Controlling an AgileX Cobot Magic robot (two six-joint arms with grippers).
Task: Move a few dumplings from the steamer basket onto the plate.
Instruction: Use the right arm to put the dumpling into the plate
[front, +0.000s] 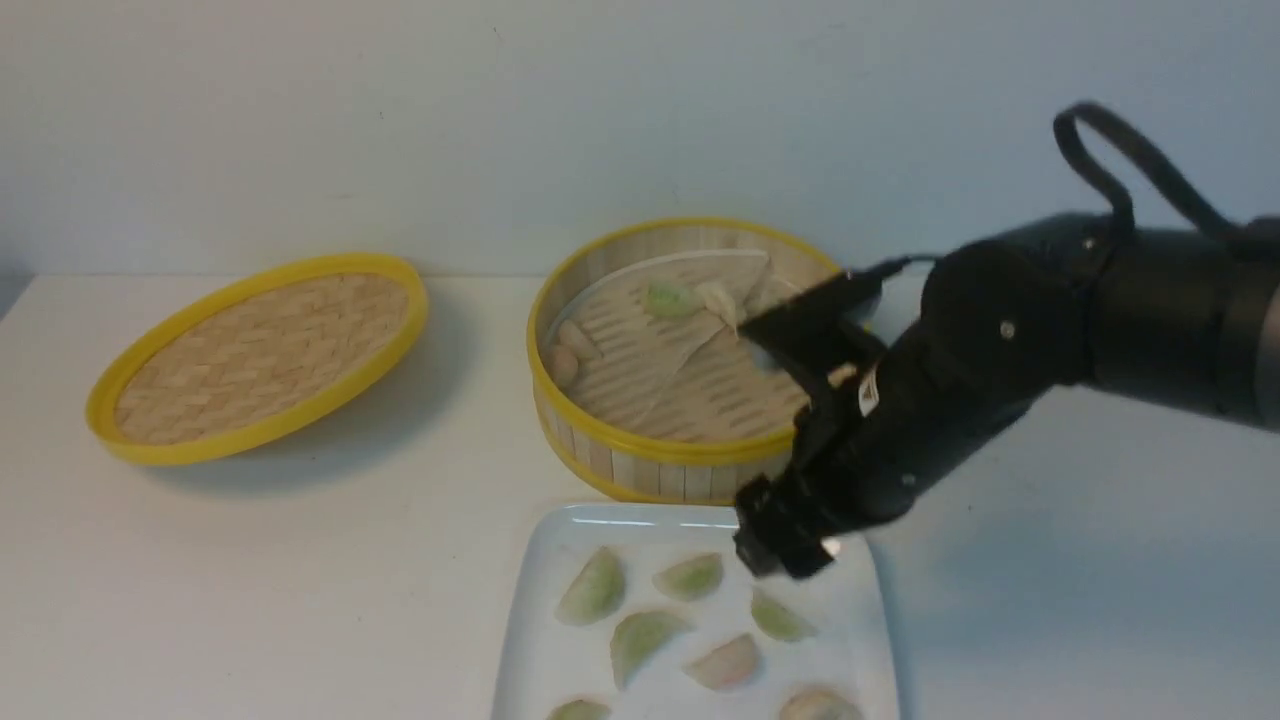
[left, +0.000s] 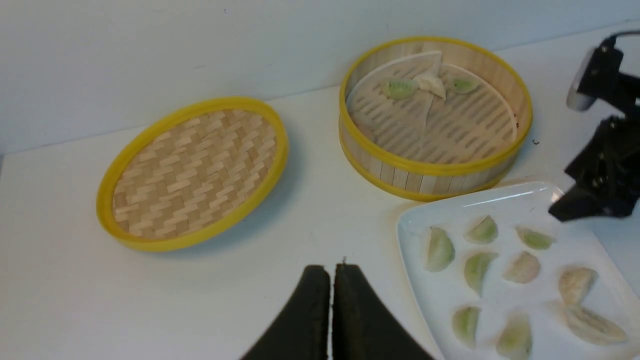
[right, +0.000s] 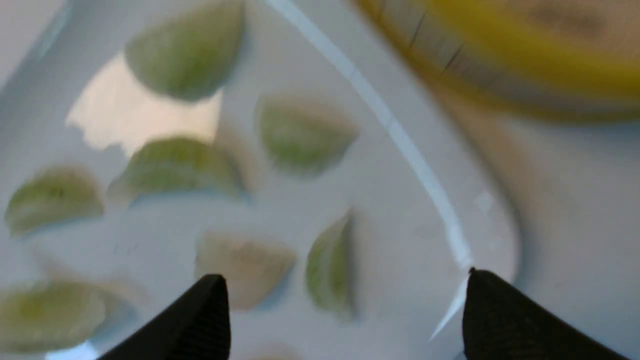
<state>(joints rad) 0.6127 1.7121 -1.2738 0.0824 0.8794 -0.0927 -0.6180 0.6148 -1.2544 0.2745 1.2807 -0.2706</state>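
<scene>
We list, from the worktop's left: one woven lid, yellow-rimmed, lying near the left edge, well apart from the rest. Left gripper: clenched, empty, above the worktop, seen only from its own wrist camera. Steamer basket: middle of the worktop, toward the far edge, holding a few dumplings against its far wall and pinkish ones by its left wall. Plate: at the near edge, just in front of the basket, carrying several more, green and pale. Right gripper: jaws spread wide, nothing between them, poised over the plate's far right corner. Its arm hides that corner and the basket's right rim in our front view.
</scene>
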